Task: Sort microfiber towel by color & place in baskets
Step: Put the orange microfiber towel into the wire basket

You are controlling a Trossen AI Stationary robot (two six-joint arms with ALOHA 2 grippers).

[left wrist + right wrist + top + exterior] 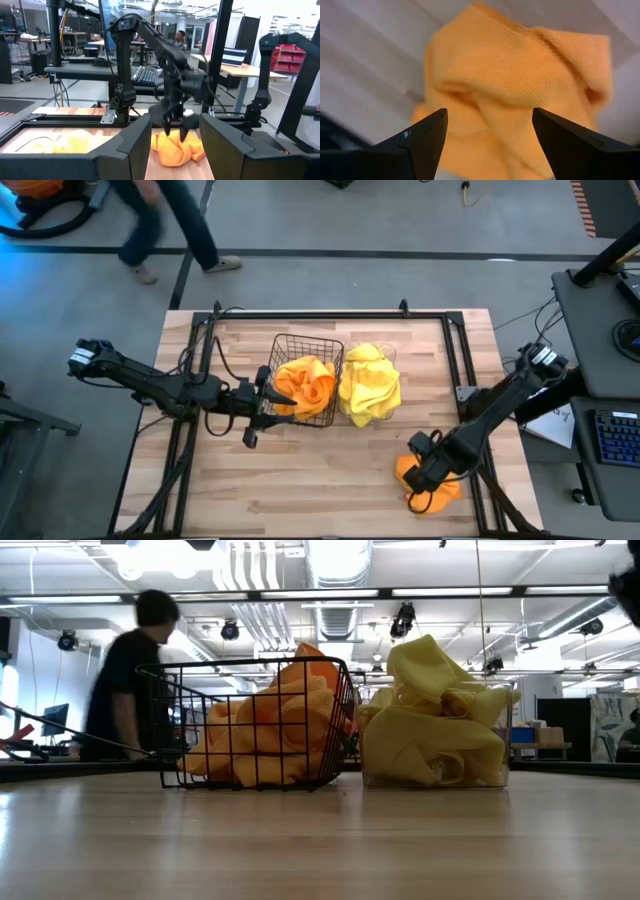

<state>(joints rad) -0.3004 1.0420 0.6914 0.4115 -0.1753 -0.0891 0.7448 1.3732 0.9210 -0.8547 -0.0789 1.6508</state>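
One loose orange towel (432, 492) (177, 150) (520, 75) lies crumpled near the table's near right corner. My right gripper (422, 475) (175, 134) (490, 135) is open directly above it, pointing down, one finger on each side of its raised middle. The black wire basket (305, 345) (250, 670) holds orange towels (305, 385) (260, 735). Beside it on the right, the clear bin (500, 770) is heaped with yellow towels (370, 385) (435, 710). My left gripper (258, 415) (175, 122) waits open at the wire basket's left side, off the table surface. My right gripper comes at the loose orange towel from above with its fingers (167, 131) spread over the towel's top folds (485, 100). I cannot tell whether the fingertips touch the cloth. The towel lies bunched up on the table.
A black metal frame (330, 315) runs along the table's far and side edges. Bare wood (300, 480) spans the near half of the table. A person (170, 230) (130, 680) walks on the floor beyond the far edge. A keyboard (620, 435) sits on a stand to the right.
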